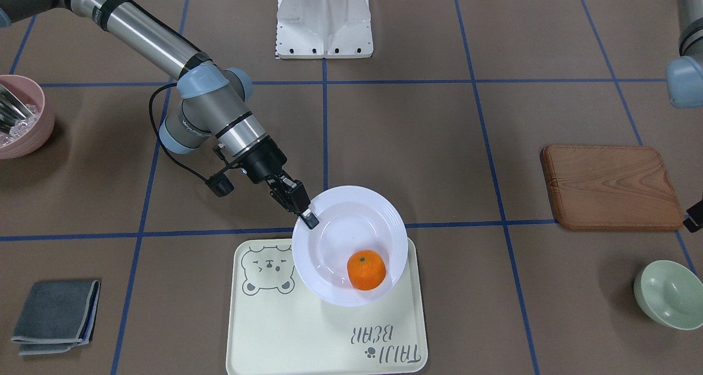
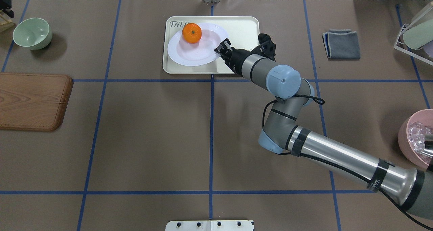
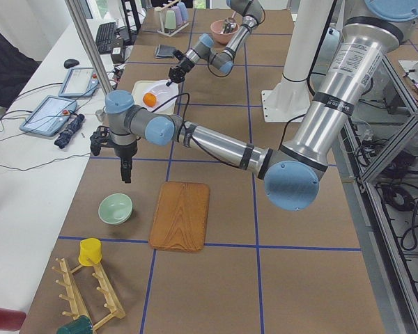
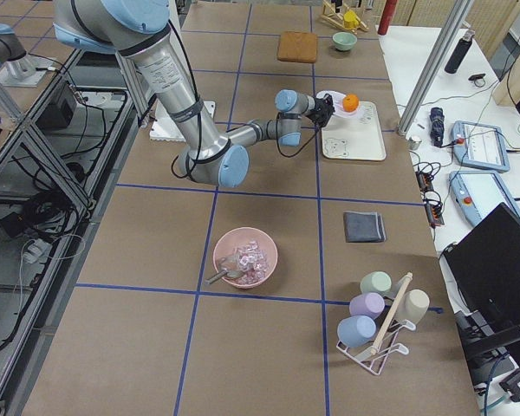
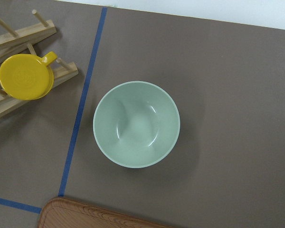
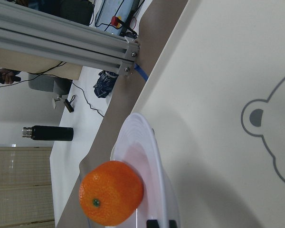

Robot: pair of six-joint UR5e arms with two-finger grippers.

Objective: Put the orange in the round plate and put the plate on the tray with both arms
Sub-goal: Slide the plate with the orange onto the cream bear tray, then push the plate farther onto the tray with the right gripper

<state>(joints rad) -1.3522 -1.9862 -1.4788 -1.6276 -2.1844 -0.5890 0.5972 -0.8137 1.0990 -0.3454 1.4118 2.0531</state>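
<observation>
orange [image 1: 366,269] in plate [image 1: 357,195], bear face [image 1: 267,269] hidden overhead

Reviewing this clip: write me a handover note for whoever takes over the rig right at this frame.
Right pincer: shut on the rim of the glossy white round plate, holding it over the pale cream rectangular bear tray.
Left pincer: hangs above the table beside the pale green bowl, nothing seen in it; open or shut cannot be told.
Done: the small bright-orange fruit lies in the plate's well.
Left: the plate looks tilted and raised, with a shadow under it on the tray. Lower it flat, release, withdraw.
</observation>
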